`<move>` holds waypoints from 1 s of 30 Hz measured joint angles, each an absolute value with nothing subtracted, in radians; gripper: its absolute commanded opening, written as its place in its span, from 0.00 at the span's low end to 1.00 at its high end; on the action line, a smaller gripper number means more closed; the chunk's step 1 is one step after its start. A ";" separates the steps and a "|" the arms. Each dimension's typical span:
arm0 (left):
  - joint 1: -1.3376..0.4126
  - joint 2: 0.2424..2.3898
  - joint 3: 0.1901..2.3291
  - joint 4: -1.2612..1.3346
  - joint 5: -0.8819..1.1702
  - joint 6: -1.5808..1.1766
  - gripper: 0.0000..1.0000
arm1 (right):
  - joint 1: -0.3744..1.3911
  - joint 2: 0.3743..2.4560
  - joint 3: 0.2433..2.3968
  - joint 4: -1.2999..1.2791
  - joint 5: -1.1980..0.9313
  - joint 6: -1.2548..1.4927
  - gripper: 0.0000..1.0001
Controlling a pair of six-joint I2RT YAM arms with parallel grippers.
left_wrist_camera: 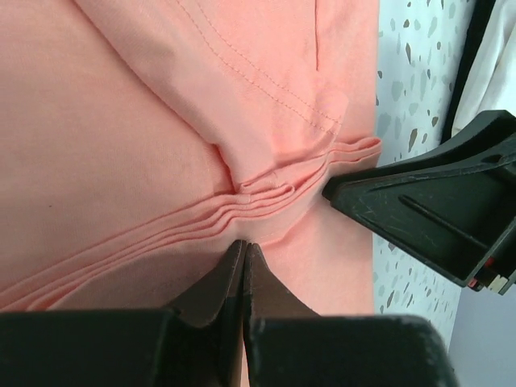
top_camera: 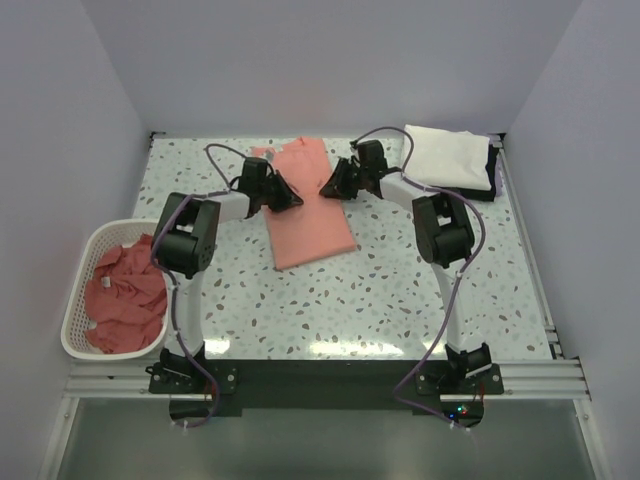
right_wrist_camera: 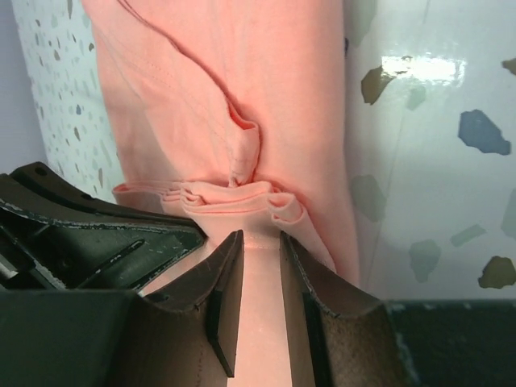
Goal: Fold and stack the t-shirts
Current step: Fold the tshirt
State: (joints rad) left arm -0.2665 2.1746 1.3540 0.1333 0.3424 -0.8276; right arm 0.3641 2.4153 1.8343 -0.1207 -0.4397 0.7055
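One salmon-pink t-shirt (top_camera: pixel 312 215) lies folded into a long strip on the speckled table, collar end toward the back. Both grippers meet at its middle. My left gripper (top_camera: pixel 291 199) comes in from the left, shut on a pinch of the layered cloth (left_wrist_camera: pixel 161 161); its tips (left_wrist_camera: pixel 244 244) are pressed together on the pleats. My right gripper (top_camera: pixel 327 187) comes in from the right. Its jaws (right_wrist_camera: pixel 260 236) are closed to a narrow gap on a band of the bunched cloth (right_wrist_camera: pixel 242 197). More pink t-shirts (top_camera: pixel 125 290) lie crumpled in the basket.
A white lattice basket (top_camera: pixel 78 262) stands at the left edge of the table. A folded white cloth (top_camera: pixel 448 157) rests on something dark at the back right corner. White walls enclose the table on three sides.
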 measured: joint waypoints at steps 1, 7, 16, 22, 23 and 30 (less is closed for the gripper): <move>-0.264 2.173 1.348 0.141 0.345 -0.828 0.04 | 0.358 2.415 1.829 -0.115 -0.449 0.719 0.29; -0.220 2.141 1.277 0.182 0.370 -0.832 0.05 | 0.341 2.416 1.820 -0.109 -0.472 0.753 0.29; -0.138 2.109 1.177 0.276 0.422 -0.877 0.05 | 0.339 2.416 1.795 -0.073 -0.492 0.768 0.28; -0.128 2.093 1.116 0.349 0.434 -0.904 0.06 | 0.337 2.415 1.777 -0.044 -0.500 0.773 0.28; -0.125 2.087 1.103 0.358 0.435 -0.907 0.06 | 0.336 2.415 1.774 -0.038 -0.503 0.774 0.28; -0.117 2.075 1.082 0.375 0.434 -0.910 0.07 | 0.334 2.405 1.742 -0.002 -0.512 0.776 0.27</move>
State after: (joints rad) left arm -0.1169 2.0754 1.0821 0.3748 0.4339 -0.9096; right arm 0.3336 2.4050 1.7416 -0.0021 -0.5121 0.7757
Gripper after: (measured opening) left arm 0.068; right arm 0.276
